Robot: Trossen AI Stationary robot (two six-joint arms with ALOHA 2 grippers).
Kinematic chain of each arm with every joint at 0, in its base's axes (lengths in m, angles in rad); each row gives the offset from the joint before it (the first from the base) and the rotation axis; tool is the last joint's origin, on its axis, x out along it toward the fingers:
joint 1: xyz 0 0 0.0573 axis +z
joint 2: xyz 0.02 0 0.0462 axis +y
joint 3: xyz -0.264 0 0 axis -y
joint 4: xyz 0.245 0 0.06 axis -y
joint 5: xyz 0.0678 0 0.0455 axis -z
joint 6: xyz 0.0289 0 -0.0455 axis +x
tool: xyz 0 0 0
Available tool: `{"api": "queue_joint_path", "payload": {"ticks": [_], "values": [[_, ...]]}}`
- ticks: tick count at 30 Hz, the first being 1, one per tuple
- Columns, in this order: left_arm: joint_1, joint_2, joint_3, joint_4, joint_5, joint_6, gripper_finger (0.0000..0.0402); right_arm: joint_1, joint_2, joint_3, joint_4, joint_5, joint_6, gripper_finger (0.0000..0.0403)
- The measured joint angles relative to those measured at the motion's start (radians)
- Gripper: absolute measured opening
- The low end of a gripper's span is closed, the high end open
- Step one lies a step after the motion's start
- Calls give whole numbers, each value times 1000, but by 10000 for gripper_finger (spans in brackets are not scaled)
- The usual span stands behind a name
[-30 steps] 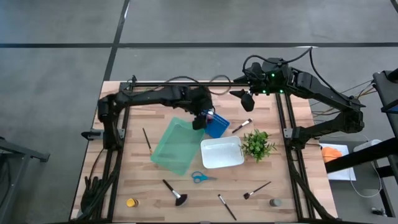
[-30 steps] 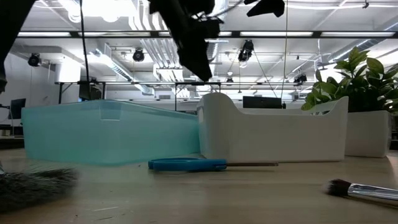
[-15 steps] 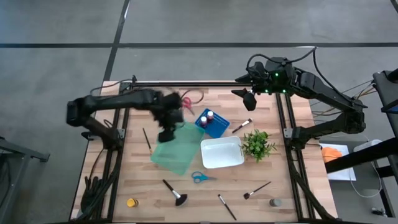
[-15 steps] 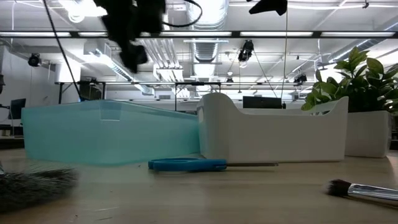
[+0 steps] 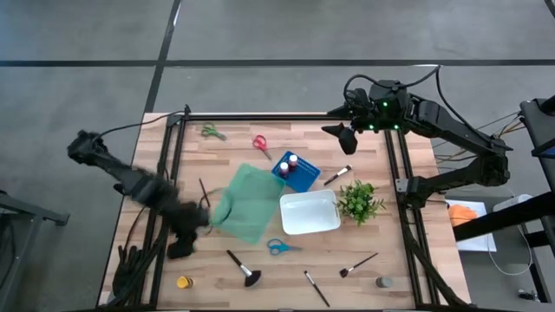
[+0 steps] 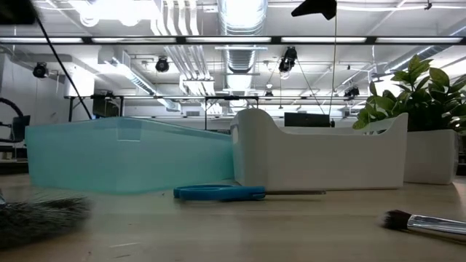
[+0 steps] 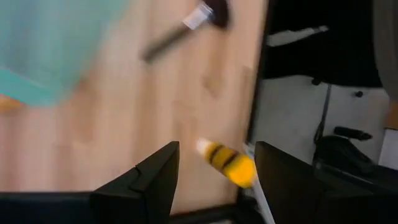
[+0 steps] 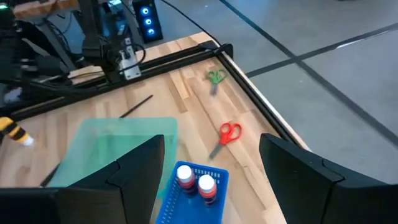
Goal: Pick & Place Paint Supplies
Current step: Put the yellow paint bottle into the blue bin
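Observation:
My left gripper (image 5: 180,245) is open and hangs over the table's near left part, between the teal bin (image 5: 247,201) and a yellow-capped paint bottle (image 5: 183,282). In its wrist view the bottle (image 7: 230,167) stands upright and shows between the open fingers (image 7: 214,155), untouched. My right gripper (image 5: 347,136) is open and waits high over the far right edge. A blue tray (image 5: 297,172) holds two bottles (image 8: 196,180). Green scissors (image 5: 210,132), red scissors (image 5: 260,145) and blue scissors (image 5: 279,247) lie flat on the table, as do several brushes (image 5: 244,269).
A white bin (image 5: 310,212) stands right of the teal bin, and a leafy plant (image 5: 358,201) stands beside it. A grey-capped bottle (image 5: 382,281) is at the near right corner. Black frame rails (image 5: 169,182) run along both sides and the far edge.
My left arm has swung fast from above the blue tray at the far middle, across the teal bin, toward the near left corner, and now hangs near the yellow-capped bottle. The red and green scissors that it covered now show.

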Motion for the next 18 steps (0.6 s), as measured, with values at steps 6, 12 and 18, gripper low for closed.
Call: {"api": "queue_joint_path", "payload": {"ticks": [6, 12, 18], "values": [[-375, 73, 42, 76, -265, -295, 216, 0, 0, 0, 0, -12, 33, 263], [-512, 198, 68, 88, -276, -322, 216, 0, 0, 0, 0, -25, 57, 263], [-516, 277, 69, 159, -343, -224, 216, 0, 1, 0, 1, -25, 93, 263]]}}
